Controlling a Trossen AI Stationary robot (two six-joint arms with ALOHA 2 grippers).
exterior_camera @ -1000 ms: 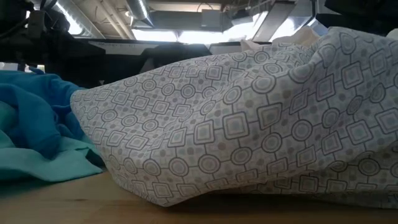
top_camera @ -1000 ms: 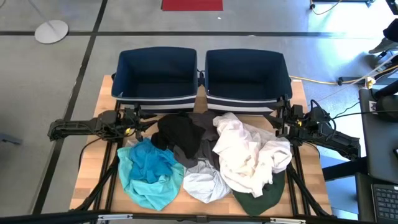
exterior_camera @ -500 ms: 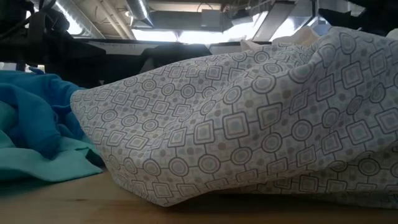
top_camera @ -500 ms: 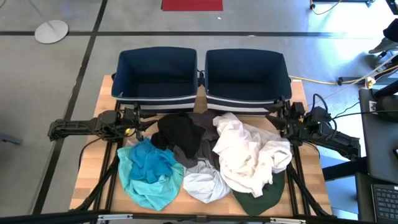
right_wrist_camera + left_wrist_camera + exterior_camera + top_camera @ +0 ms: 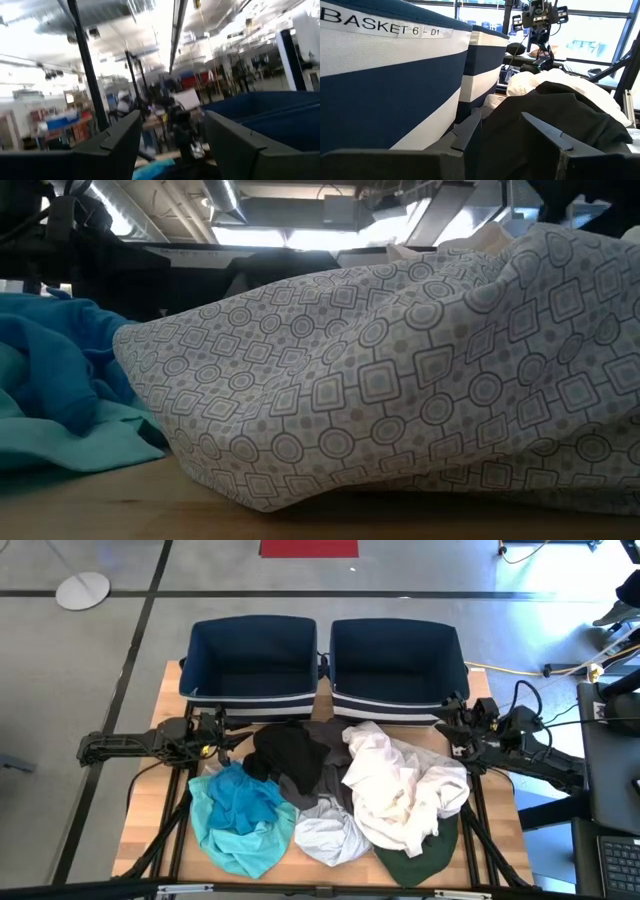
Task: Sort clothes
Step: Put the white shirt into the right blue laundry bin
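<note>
The clothes lie in one heap on the wooden table (image 5: 145, 810): a turquoise garment (image 5: 240, 815) at the near left, a black one (image 5: 290, 760), a dark grey one (image 5: 325, 745), a pale patterned one (image 5: 330, 835), a large white one (image 5: 400, 790) and a dark green one (image 5: 415, 860) under it. My left gripper (image 5: 225, 740) is open and empty at the heap's left side, its fingers (image 5: 470, 135) pointing at the black garment (image 5: 560, 110). My right gripper (image 5: 450, 725) is open and empty, raised at the heap's far right corner.
Two navy bins with white stripes stand side by side at the table's far edge, the left (image 5: 250, 705) and the right (image 5: 395, 700). The patterned garment (image 5: 400, 380) fills the low view, with turquoise cloth (image 5: 50, 380) beside it. Bare table shows at the left.
My right gripper has gone up and toward the table's far edge, nearer the right bin, still open. The clothes and my left gripper have stayed where they were.
</note>
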